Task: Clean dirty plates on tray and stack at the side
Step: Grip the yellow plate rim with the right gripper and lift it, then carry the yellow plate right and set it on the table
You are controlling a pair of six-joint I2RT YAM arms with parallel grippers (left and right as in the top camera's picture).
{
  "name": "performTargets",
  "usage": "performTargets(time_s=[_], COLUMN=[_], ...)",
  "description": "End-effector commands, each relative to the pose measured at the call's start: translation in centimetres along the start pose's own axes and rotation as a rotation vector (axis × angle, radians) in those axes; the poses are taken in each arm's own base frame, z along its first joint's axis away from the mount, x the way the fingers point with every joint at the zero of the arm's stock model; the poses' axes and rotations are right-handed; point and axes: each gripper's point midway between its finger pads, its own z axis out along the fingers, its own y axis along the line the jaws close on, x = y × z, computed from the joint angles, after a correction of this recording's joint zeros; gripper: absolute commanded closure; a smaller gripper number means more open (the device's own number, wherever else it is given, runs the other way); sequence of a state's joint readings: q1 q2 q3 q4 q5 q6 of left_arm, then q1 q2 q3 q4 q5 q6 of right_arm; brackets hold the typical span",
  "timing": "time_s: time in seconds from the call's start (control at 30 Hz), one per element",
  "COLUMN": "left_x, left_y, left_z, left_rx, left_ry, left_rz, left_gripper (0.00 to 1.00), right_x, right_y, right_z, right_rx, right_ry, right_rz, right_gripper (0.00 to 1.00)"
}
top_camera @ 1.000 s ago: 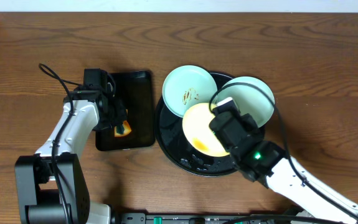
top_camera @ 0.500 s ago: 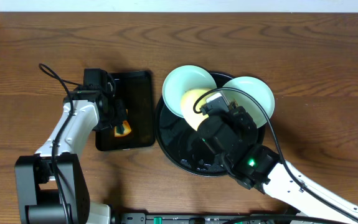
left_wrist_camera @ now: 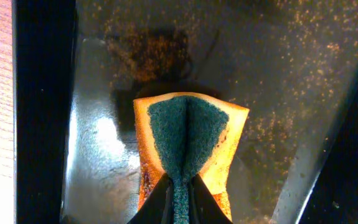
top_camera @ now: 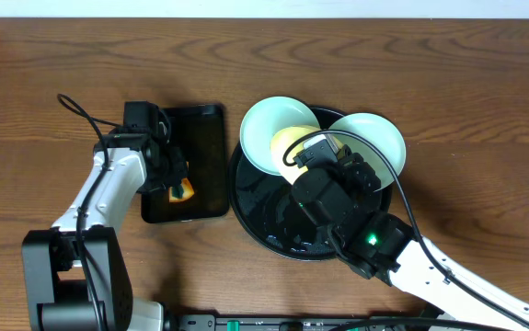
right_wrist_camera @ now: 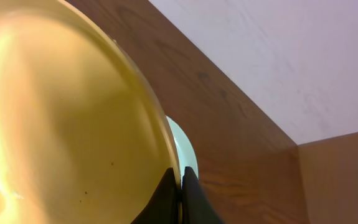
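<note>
From overhead, the round tray sits mid-table with all three plates at its far half. The left mint plate hangs over the tray's upper-left rim, and the right mint plate lies at its upper right. The yellow plate shows between them as a small oval overlapping the left mint one, half hidden under the right arm. That view cannot show whether the two touch.

The right wrist camera shows the grip. The right gripper has its two fingertips pressed together on the yellow plate's rim, with the plate tilted up so its inner face fills the left of the picture (a few tiny dark specks on it). Past the rim are a sliver of mint plate, the wooden table and a pale wall.

The left wrist camera gives what the overhead only hints at. The left gripper is clenched on a sponge, orange with a dark green scouring face, folded into a crease by the pinch. It hangs over the rectangular tray, whose glossy floor is dusted with fine specks and carries a brownish smudge just beyond the sponge.

Counted: three plates (two mint, one yellow), two trays (one round, one rectangular), one sponge, two arms
</note>
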State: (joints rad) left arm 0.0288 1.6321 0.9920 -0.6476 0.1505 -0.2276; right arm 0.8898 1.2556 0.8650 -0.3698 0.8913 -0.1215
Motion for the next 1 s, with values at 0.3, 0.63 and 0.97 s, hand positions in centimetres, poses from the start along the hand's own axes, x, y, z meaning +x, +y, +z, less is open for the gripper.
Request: performTargets(time_s=[0.3,0.63,0.97], left_x=[0.2,0.2,0.2], left_y=[0.2,0.2,0.2], left_z=[0.0,0.0,0.0], left_rx=[-0.010,-0.010,-0.010], left_ry=[0.002,0.002,0.002], left_rz=[0.015,0.014,0.014], left_gripper=[0.91,0.91,0.91], right_x=[0.9,4.3,13.8], right_y=[0.5,-8.4,-16.7], right_z=[0.5,5.0,6.9], right_rx=[-0.109,-0.022,0.035], right_ry=[0.061,0.238,0.449], right_rz=[0.239,0.587,0.986], right_gripper=[0.99,0.99,0.99])
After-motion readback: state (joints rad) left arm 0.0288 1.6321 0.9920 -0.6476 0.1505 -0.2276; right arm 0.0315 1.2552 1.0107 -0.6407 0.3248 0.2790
